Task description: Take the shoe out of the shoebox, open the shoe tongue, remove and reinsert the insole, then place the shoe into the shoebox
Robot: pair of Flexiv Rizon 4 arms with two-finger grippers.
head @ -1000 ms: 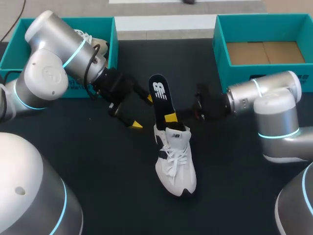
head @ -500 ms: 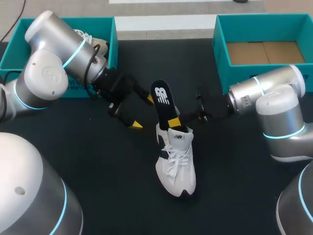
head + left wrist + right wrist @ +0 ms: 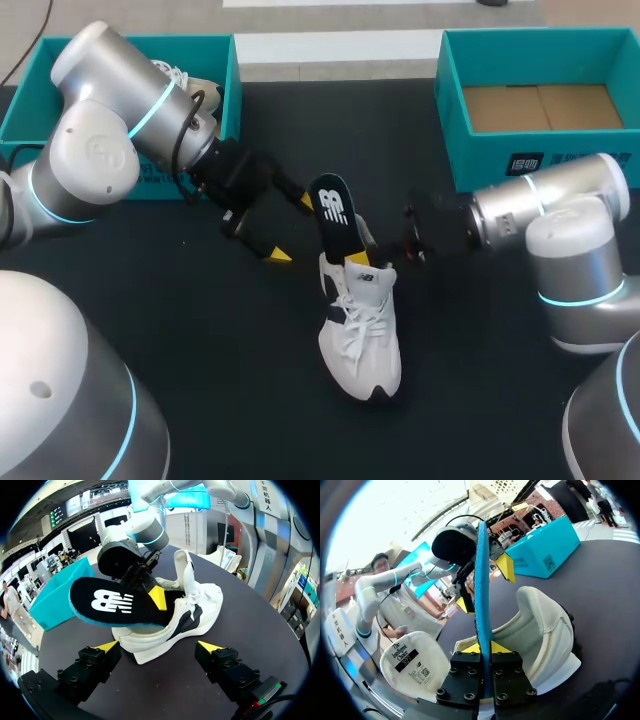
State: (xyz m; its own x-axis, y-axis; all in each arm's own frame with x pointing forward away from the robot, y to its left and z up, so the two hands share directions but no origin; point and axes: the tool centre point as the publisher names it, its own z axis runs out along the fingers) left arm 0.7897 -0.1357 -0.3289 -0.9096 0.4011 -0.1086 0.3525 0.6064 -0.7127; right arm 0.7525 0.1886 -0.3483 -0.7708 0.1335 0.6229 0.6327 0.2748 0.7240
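Note:
A white shoe [image 3: 360, 335] stands on the black table, toe toward the near edge. A black insole [image 3: 334, 212] with a blue underside rises steeply from the shoe's opening. My right gripper [image 3: 357, 256] is shut on the insole's lower part, just above the heel collar. In the right wrist view the gripper [image 3: 485, 648] pinches the insole [image 3: 480, 585] edge-on, over the shoe [image 3: 542, 622]. My left gripper [image 3: 291, 229] hangs open just left of the insole, touching nothing. In the left wrist view its gripper [image 3: 159, 647] frames the shoe [image 3: 197, 607] and insole [image 3: 115, 605] ahead.
A teal shoebox [image 3: 232, 75] at the back left holds another white shoe [image 3: 195, 88]. A second teal shoebox [image 3: 447, 110] at the back right shows a bare cardboard floor. Black tabletop lies around the shoe.
My right gripper has lowered the insole a little toward the shoe's opening, and the right wrist has turned. The left arm has stayed still.

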